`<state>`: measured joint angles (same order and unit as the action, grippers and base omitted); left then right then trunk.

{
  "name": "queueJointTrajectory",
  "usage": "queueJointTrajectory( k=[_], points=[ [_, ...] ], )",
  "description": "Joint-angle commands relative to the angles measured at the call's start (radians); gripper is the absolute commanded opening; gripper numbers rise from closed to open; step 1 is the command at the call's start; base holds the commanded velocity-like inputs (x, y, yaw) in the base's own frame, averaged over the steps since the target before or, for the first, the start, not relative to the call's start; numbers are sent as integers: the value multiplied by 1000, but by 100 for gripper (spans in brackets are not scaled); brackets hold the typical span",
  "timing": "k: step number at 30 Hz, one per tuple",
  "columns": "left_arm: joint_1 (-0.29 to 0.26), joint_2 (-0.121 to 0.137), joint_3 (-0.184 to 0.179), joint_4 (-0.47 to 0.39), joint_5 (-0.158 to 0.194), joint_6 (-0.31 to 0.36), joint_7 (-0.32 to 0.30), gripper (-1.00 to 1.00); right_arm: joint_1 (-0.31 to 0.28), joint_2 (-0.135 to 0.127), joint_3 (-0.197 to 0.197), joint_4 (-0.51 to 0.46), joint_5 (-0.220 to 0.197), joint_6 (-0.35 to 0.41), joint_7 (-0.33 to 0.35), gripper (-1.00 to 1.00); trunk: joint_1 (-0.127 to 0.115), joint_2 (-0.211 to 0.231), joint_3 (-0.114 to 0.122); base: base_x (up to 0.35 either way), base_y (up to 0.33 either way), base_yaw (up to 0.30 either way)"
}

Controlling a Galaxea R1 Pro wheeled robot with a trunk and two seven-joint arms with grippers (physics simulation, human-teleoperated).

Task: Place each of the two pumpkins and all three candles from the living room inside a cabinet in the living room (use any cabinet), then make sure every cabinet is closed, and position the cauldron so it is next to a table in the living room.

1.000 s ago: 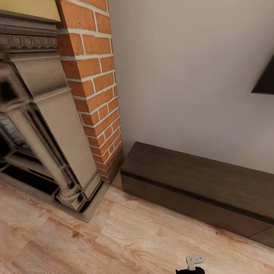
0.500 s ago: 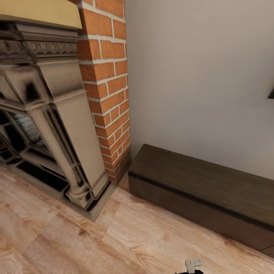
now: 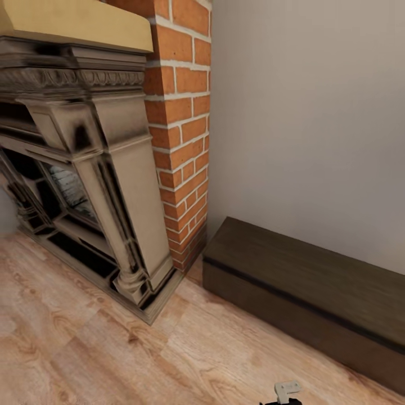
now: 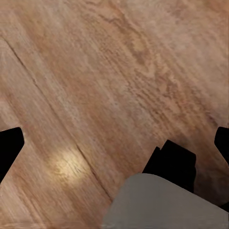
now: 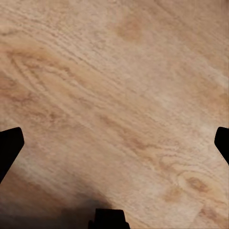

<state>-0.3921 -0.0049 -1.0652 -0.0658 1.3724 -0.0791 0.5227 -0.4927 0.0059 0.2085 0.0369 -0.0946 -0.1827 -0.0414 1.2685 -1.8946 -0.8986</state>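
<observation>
Low dark-brown cabinet [image 3: 315, 287] at 4 o'clock against grey wall [image 3: 309, 112], drawers shut, brick fireplace [image 3: 101, 169] at 9 o'clock, both grippers' fingers spread apart over wood floor [image 3: 112, 349].

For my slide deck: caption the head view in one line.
Low dark wood cabinet against a plain wall, beside a brick column and ornate fireplace, on wood floor.
</observation>
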Motion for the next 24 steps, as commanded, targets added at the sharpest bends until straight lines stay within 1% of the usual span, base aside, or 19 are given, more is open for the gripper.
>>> queueJointTrajectory(
  k=[1, 9, 13, 15, 20, 24],
  points=[
    [10, 0, -1, 1, -1, -1, -1, 100, 0, -1, 0, 0, 0, 0, 0, 100, 0, 0, 1, 0, 0, 209],
    [24, 0, -1, 3, -1, -4, -3, 100, 0, 4, 4, 1, 10, 0, 2, 100, 0, 0, 3, 0, 0, 268],
    [24, 0, -1, 3, -1, -4, -3, 100, 0, -2, 5, 1, 11, 0, 9, 100, 0, 0, 3, 0, 0, 296],
    [24, 3, -1, 3, -1, -4, -3, 100, 0, 0, 7, 0, 12, 0, 10, 100, 0, 0, 2, 0, 0, 297],
    [24, 10, -1, 3, -1, -4, -3, 100, 0, 4, 11, 3, 33, 2, 10, 100, 0, 0, 2, 0, 0, 297],
    [24, 12, -1, 3, -1, -4, -3, 100, 0, 1, 11, 3, 37, 2, 9, 100, 0, 0, 1, 0, 0, 297]
  ],
)
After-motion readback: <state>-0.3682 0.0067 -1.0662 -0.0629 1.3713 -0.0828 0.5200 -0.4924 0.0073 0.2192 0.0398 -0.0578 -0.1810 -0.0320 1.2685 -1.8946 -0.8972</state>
